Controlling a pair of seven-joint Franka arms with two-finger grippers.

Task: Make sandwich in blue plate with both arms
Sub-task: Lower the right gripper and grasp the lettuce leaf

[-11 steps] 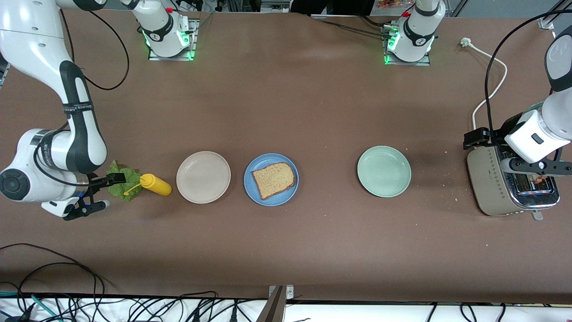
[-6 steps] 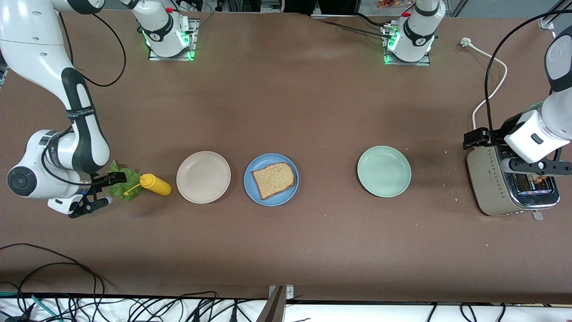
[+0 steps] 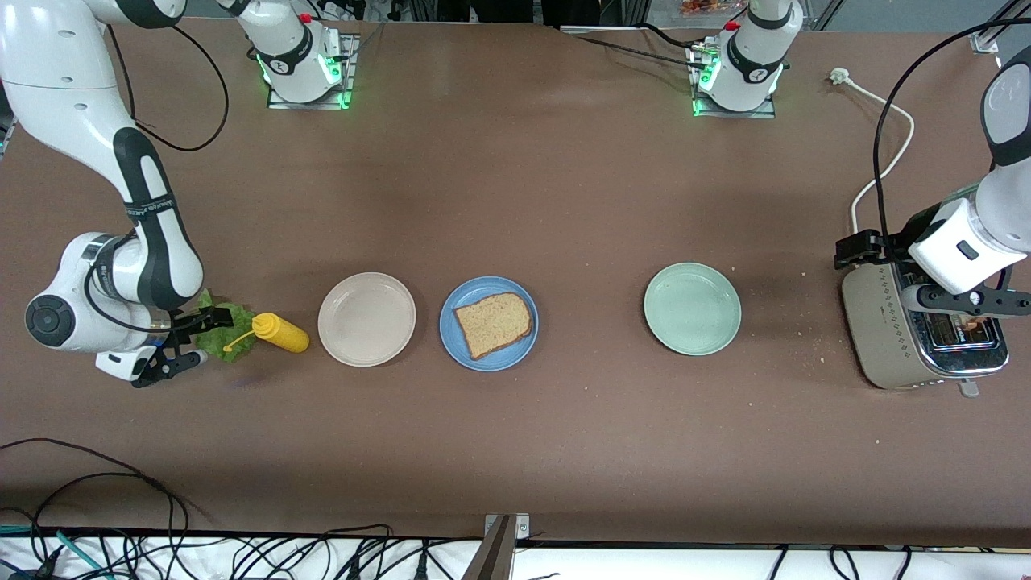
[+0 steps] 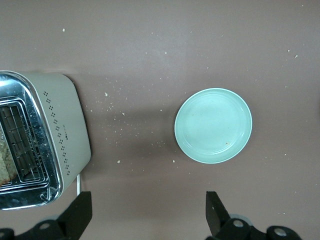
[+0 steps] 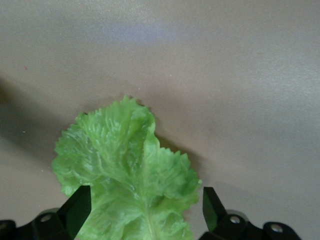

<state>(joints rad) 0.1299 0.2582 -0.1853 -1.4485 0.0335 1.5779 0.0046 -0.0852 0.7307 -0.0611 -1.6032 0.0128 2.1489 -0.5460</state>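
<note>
Right gripper (image 3: 179, 345), fingers spread and empty, hovers over the lettuce (image 3: 228, 336) at the right arm's end of the table, a mustard bottle (image 3: 280, 333) touching the leaf. Beside a beige plate (image 3: 366, 319), the blue plate (image 3: 489, 324) holds one bread slice (image 3: 493, 324). Left gripper (image 3: 963, 300), also spread, waits over the toaster (image 3: 918, 338). A careless pinch could knock the bottle or tear the leaf.

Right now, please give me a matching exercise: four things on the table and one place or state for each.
Things:
1. bread slice
2. lettuce leaf
3. green plate
4. mustard bottle

Places or states:
A. empty, beside the toaster
B. lying between the lettuce and the beige plate
C. on the blue plate
D. under the open right gripper

Pairs: 1-C, 2-D, 3-A, 4-B
</note>
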